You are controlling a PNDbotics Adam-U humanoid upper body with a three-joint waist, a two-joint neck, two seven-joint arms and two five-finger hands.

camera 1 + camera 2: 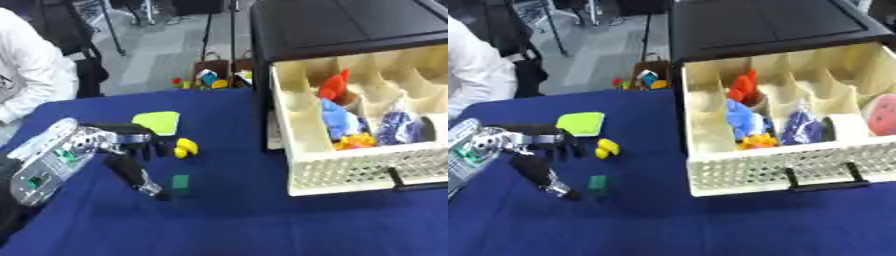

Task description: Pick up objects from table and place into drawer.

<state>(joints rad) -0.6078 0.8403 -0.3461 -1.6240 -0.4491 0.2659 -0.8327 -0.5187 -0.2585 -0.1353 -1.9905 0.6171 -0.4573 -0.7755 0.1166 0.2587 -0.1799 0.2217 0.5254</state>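
My left hand (131,150) reaches in from the left over the blue table (227,220), open, its fingers spread and pointing right and down. A small yellow object (185,148) lies just right of the fingertips, apart from them. Near the thumb tip lies a small green block (180,183). A lime-green flat piece (157,122) sits behind the hand. The cream drawer (772,165) stands pulled out at the right, holding red, blue, orange and dark blue items in its compartments. My right hand shows in no view.
The drawer belongs to a black cabinet (350,30) at the back right. A person in white (26,65) sits at the far left edge. Beyond the table, small colourful things (210,79) lie on the floor.
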